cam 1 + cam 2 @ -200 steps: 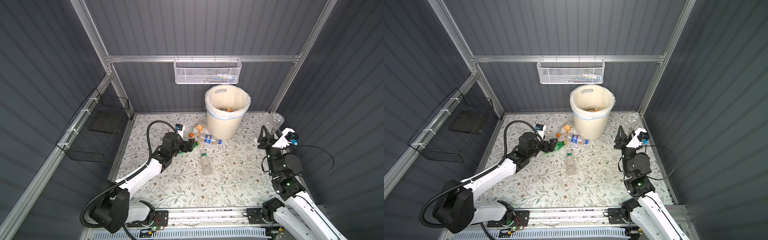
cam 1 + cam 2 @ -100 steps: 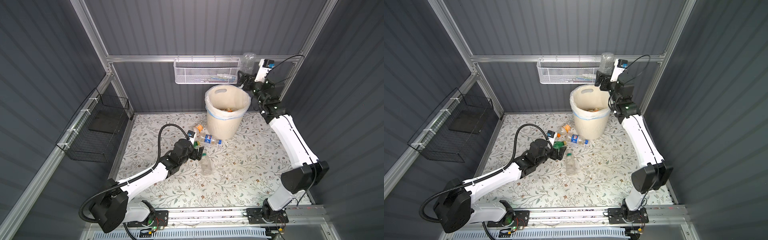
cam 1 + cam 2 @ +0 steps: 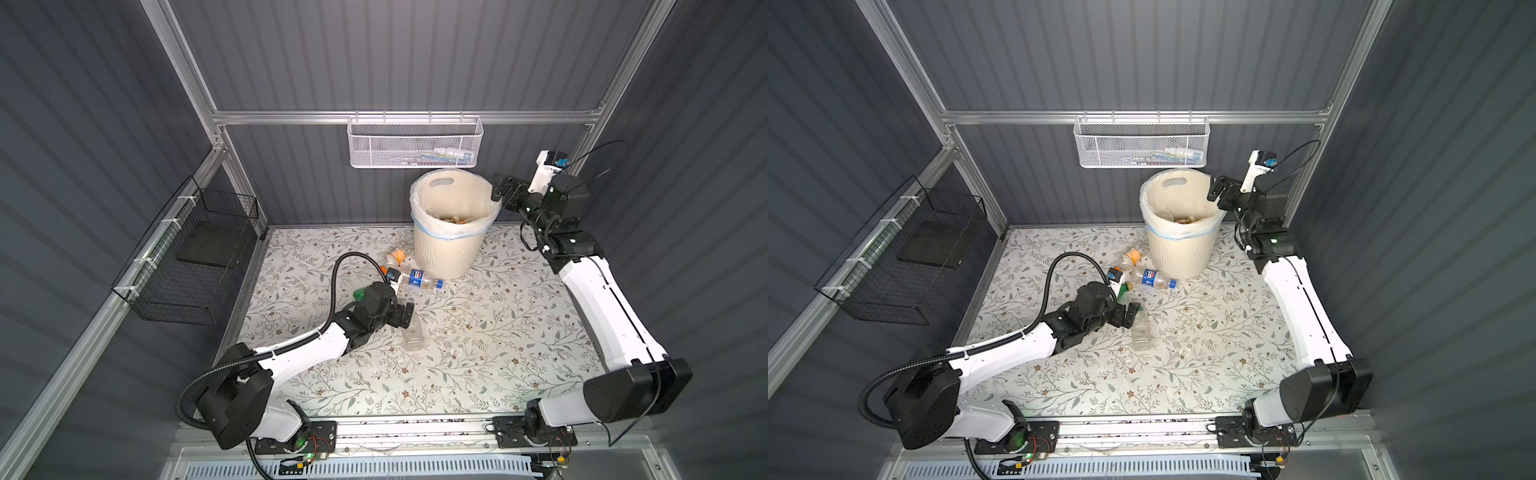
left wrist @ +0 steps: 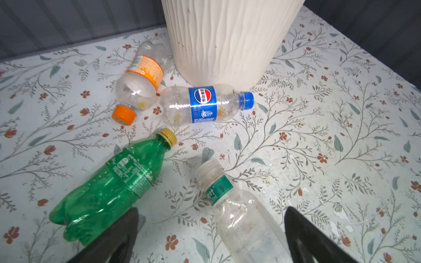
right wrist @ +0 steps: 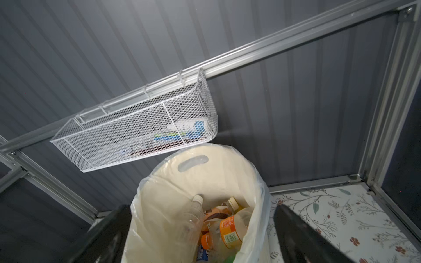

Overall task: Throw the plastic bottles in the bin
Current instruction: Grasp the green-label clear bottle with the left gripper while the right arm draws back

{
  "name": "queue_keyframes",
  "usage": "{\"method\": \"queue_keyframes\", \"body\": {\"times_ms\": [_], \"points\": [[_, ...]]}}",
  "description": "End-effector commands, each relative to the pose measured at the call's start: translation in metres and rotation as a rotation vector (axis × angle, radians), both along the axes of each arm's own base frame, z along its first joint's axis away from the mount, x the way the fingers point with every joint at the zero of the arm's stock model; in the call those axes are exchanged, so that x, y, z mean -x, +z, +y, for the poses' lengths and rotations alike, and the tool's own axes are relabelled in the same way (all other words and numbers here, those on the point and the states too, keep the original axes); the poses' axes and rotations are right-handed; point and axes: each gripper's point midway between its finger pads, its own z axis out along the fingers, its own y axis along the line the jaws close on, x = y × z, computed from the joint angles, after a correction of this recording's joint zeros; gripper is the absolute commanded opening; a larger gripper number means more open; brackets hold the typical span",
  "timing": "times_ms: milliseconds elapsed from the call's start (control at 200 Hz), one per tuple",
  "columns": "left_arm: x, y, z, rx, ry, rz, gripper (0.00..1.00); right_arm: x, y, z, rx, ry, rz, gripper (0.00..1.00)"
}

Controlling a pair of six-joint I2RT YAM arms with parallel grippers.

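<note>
Right now your left gripper (image 4: 211, 211) stands spread, and the clear white-capped bottle (image 4: 246, 225) lies on the desk (image 4: 319, 113) between its fingers (image 4: 118, 234), crowding one, cap pointing ahead, long axis along your reach. Your right gripper (image 3: 500, 192) hangs spread, empty, at the rim of the bin (image 3: 440, 257).

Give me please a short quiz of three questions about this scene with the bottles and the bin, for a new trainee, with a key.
1. True or false: the right gripper holds a bottle above the cream-white ribbed plastic bin.
2. In the left wrist view, which bottle lies between the fingers of the left gripper? A: green plastic bottle with yellow cap. B: clear plastic bottle with white cap. C: clear plastic bottle with blue cap.
3. How many bottles lie on the floral table?
Key: 1 false, it is open and empty; 2 B; 3 four.
</note>
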Motion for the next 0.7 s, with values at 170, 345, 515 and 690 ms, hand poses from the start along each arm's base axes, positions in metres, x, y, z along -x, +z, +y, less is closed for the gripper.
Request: {"method": "queue_keyframes", "body": {"times_ms": [170, 345, 515, 690], "points": [[0.017, -0.026, -0.026, -0.001, 0.018, 0.132, 0.97, 0.017, -0.045, -0.022, -0.036, -0.053, 0.061, 0.99], [0.021, -0.044, -0.032, -0.014, 0.028, 0.205, 0.94, 0.031, -0.071, -0.036, -0.050, -0.090, 0.109, 0.99], [0.023, -0.061, -0.041, -0.023, 0.037, 0.282, 0.90, 0.041, -0.090, -0.047, -0.050, -0.127, 0.147, 0.99], [0.027, -0.077, -0.051, -0.023, 0.030, 0.363, 0.85, 0.046, -0.104, -0.052, -0.055, -0.137, 0.177, 0.99]]}}
